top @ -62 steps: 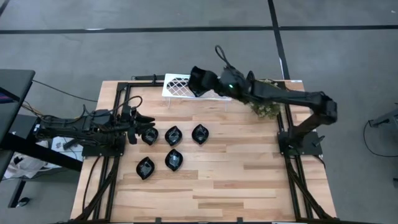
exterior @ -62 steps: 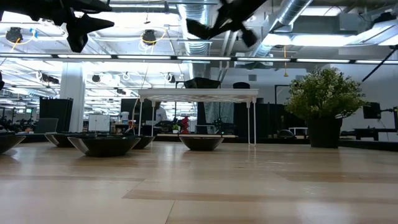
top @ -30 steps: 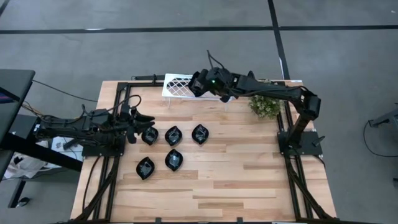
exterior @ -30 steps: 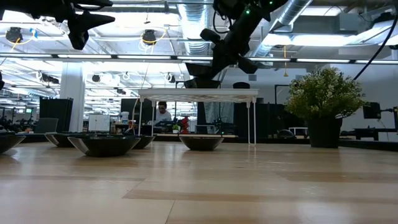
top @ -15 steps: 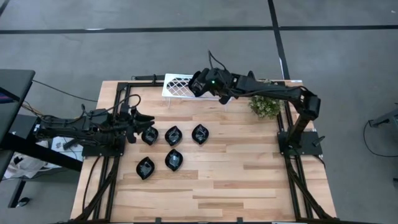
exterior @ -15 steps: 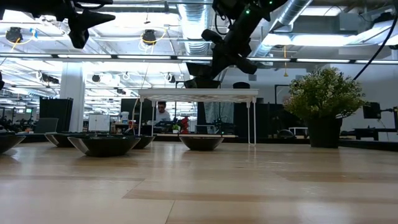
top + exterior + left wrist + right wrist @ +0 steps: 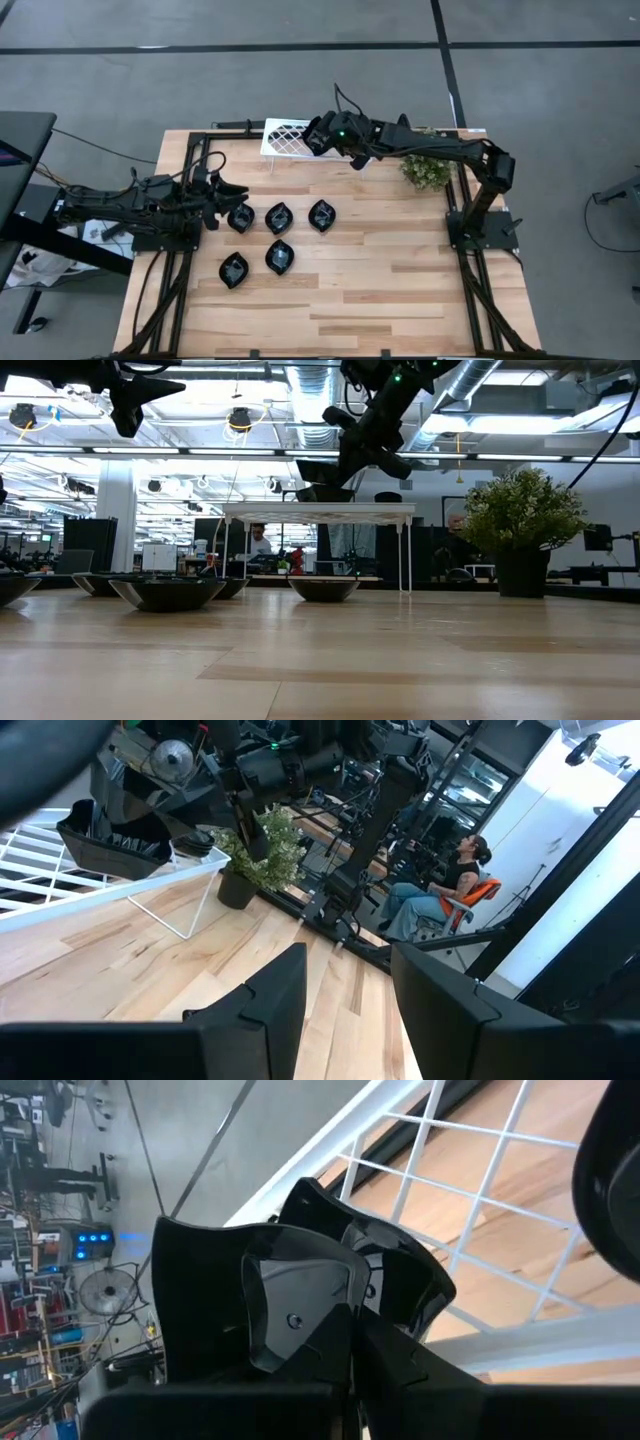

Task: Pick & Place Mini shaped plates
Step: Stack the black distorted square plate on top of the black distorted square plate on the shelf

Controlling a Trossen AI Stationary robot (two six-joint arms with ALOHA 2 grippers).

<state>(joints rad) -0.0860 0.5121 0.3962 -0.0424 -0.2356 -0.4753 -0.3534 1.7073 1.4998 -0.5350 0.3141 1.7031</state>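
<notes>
Your right gripper (image 7: 322,134) sits over the white rack (image 7: 283,136), fingers pinched on a black plate (image 7: 300,1305); plate lies directly below the gripper, resting on or just above the rack, can't tell which; release is straight down. Left gripper (image 7: 222,192) waits parted, empty, just beside the nearest table plate (image 7: 240,218).

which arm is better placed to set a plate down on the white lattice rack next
Right. The right end effector is already over the white lattice rack, shut on a glossy black square plate. The left end effector is open and empty beside the black leaf-shaped plates on the wooden table.
</notes>
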